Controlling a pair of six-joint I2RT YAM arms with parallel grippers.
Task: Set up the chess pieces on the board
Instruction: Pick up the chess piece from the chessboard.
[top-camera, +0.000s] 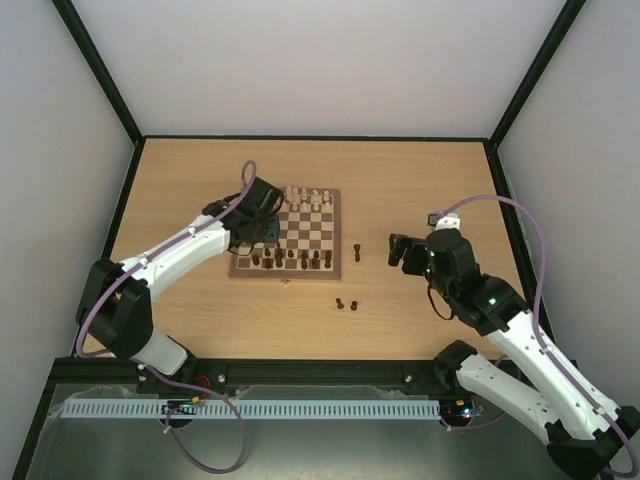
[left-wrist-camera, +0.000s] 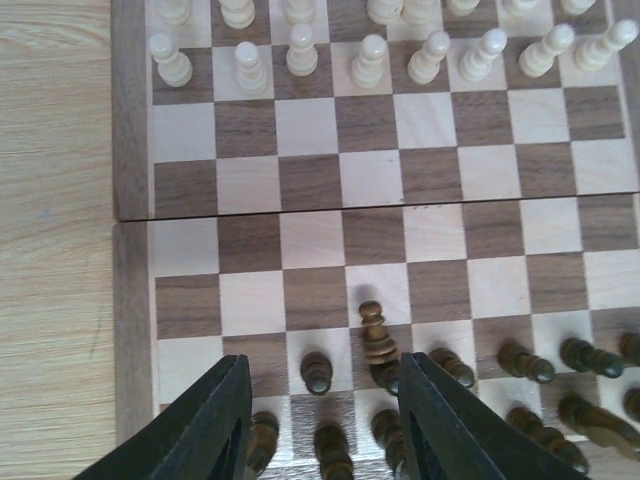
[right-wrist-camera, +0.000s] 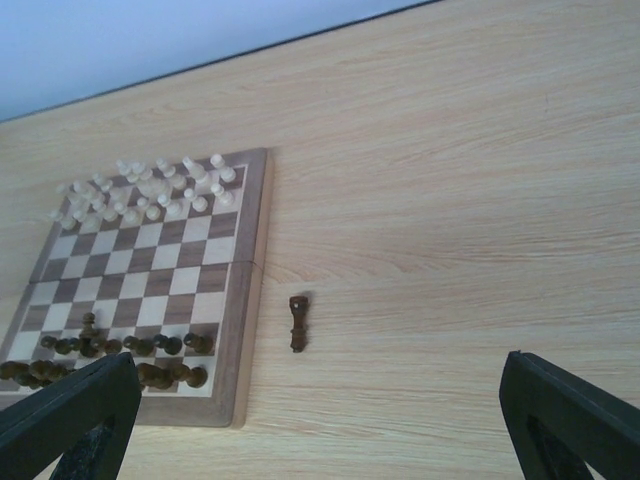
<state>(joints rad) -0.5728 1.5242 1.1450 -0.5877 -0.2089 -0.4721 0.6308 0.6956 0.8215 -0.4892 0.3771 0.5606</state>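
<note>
The left gripper and right gripper gaped empty. The tiny dark brown wooden chessman right of the checkered wooden board looked light, stiff and tippy, best pinched mid-stem.

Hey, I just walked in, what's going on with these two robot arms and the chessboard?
The left gripper hovers open over the board's near rows, where most dark chess pieces already stand. The right gripper, also open, faces a lone dark piece lying on the table beside the board; two more dark pieces sit nearer the arms. The cream pieces line the far side.
</note>
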